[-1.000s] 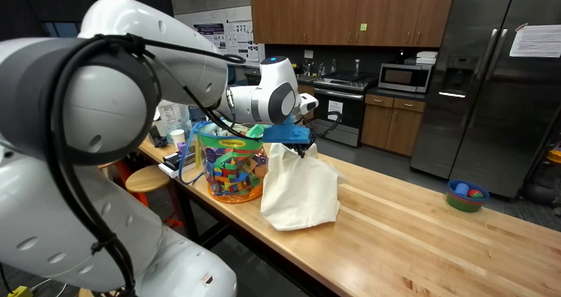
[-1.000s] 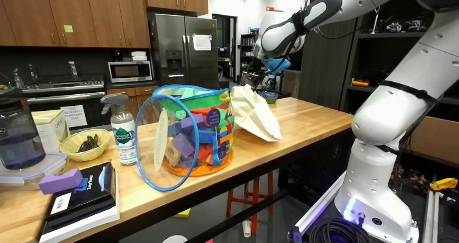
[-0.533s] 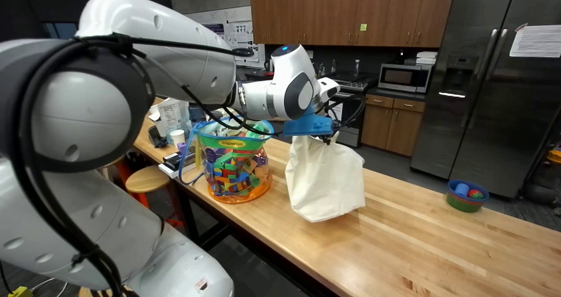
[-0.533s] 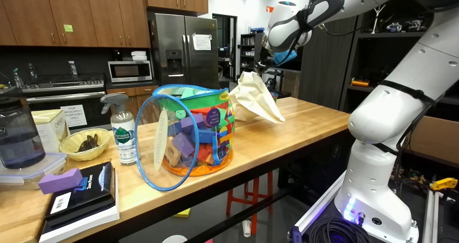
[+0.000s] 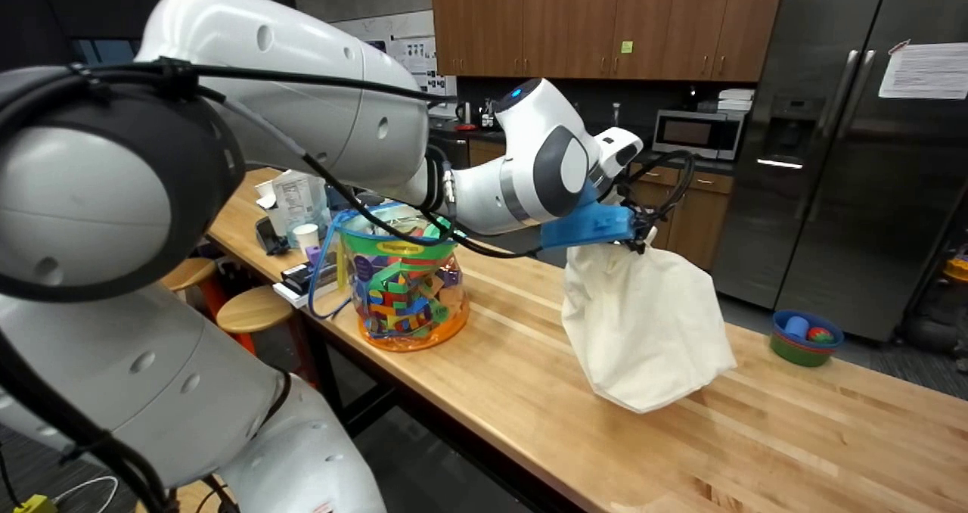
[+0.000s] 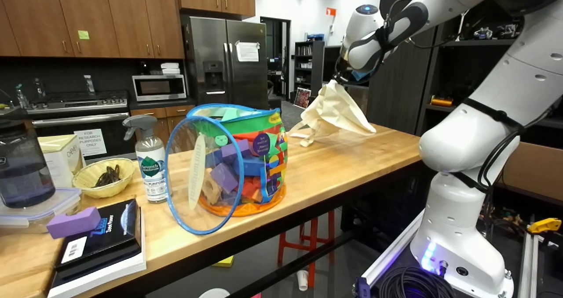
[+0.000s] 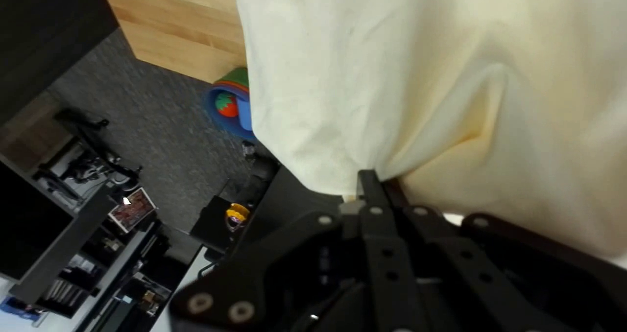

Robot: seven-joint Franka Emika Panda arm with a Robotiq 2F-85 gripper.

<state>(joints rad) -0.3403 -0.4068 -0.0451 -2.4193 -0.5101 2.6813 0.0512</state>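
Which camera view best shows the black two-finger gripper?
The wrist view: the black two-finger gripper spans the lower foreground, its fingers close together on bunched cream cloth. Both exterior views show the gripper only small and dark at the cloth's top, its fingers hard to make out.

Cloth bag now nearer bowls

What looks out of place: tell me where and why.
What looks like a white cup is on the floor beside a red stool, an odd spot for one. A purple block lies outside the clear toy bag that holds similar ones. The cloth bag hangs askew, pinched at its top by the tool.
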